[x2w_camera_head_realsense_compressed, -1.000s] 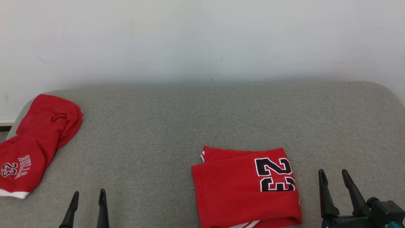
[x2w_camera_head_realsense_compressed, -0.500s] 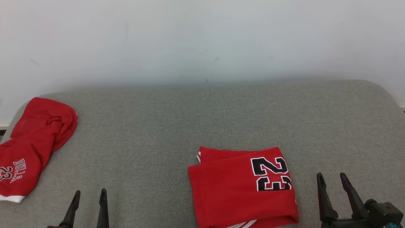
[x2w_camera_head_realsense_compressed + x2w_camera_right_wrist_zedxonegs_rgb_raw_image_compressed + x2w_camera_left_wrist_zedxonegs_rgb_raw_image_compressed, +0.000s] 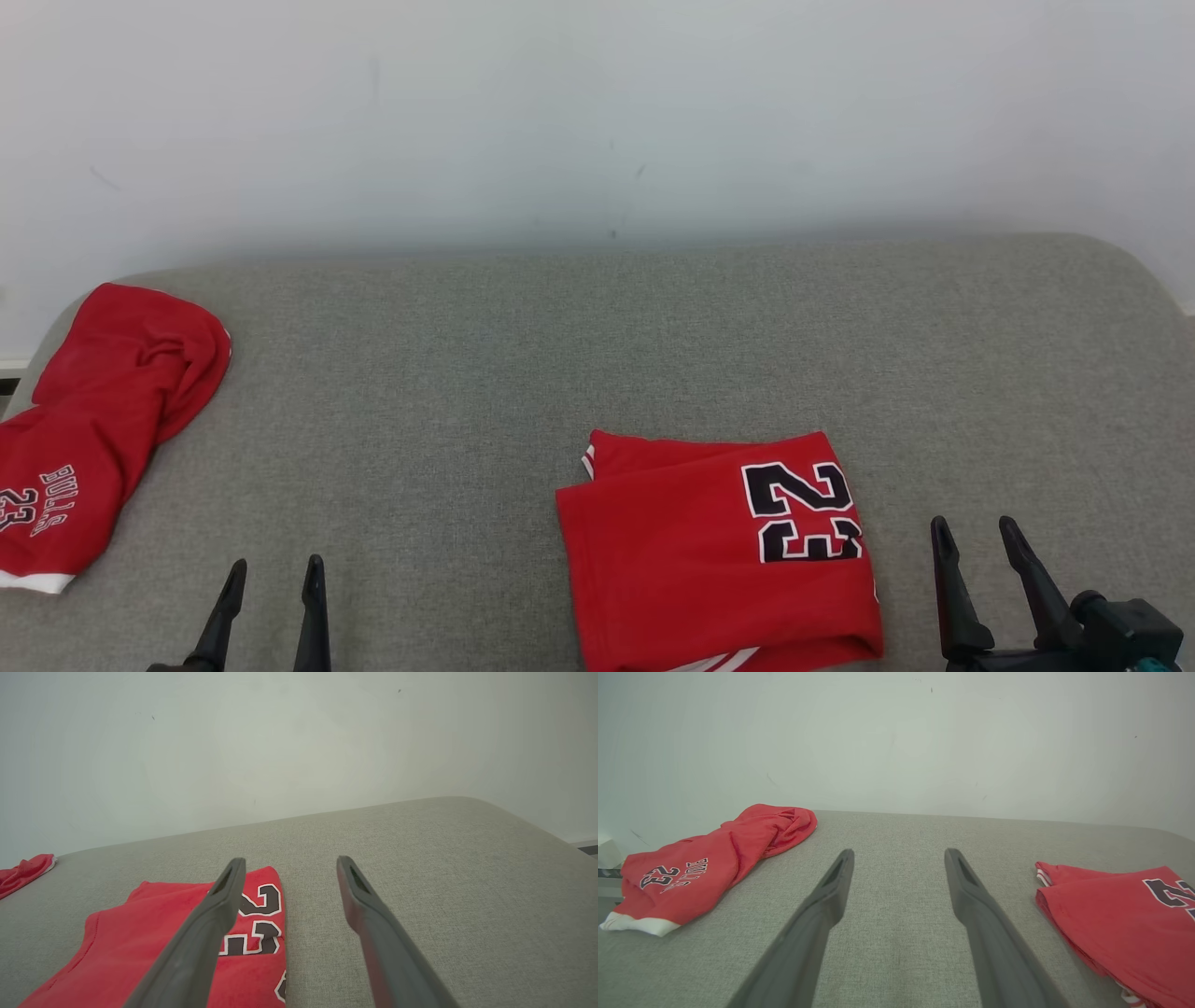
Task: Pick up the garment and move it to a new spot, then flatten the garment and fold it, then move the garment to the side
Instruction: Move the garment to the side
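Lying folded flat, the red garment (image 3: 691, 569) shows 23 (black, white-edged).

Plain pale wall (image 3: 597, 112) across the back, flecked with a few small dark marks (image 3: 639, 172). Against it, a broad surface (image 3: 448, 373) covered in grey woven fabric, far corners rounded. Soft, even light throughout. Low beside the right corner, a dark strip (image 3: 587, 849) along the wall's foot.

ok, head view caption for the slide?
Open left gripper and right gripper flank the folded red jersey on grey cushion; crumpled red jersey far left.
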Available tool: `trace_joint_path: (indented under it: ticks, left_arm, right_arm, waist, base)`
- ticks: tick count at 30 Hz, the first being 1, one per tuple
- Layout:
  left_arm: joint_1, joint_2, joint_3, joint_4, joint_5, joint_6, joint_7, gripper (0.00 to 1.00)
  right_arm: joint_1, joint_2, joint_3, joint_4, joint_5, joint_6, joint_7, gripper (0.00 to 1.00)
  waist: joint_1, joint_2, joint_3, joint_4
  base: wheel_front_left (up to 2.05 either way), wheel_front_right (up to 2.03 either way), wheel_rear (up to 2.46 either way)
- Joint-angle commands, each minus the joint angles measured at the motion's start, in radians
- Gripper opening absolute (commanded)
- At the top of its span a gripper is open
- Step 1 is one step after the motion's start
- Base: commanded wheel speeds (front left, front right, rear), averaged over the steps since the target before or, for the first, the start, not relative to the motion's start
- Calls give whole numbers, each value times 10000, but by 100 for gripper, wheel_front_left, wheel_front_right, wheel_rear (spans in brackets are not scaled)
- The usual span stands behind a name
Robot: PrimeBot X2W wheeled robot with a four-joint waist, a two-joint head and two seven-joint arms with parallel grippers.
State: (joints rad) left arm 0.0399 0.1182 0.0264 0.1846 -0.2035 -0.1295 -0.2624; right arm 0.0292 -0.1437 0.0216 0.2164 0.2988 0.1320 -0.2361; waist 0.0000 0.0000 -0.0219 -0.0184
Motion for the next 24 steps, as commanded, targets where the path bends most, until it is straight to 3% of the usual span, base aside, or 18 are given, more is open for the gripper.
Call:
trace_joint_path:
  ticks: [1,12,24]
  left_arm:
    - [-39,-17,-27,-37,93,-1,-34,100]
    - [-134,-86,-160,9,149,1,-34,100]
    - [-441,-120,-544,153,72,-2,-34,100]
  right_arm:
    - [22,-21,-6,33,67,-30,45,100]
    - [-736,-407,464,596,-39,-30,570,100]
    - [-2138,-621,929,2832,96,-30,1136,100]
  waist:
    - [0,0,4,26]
    - [0,0,154,241]
    - [0,0,573,818]
  base:
    - [0,0,0]
    - [0,0,0]
    - [0,0,0]
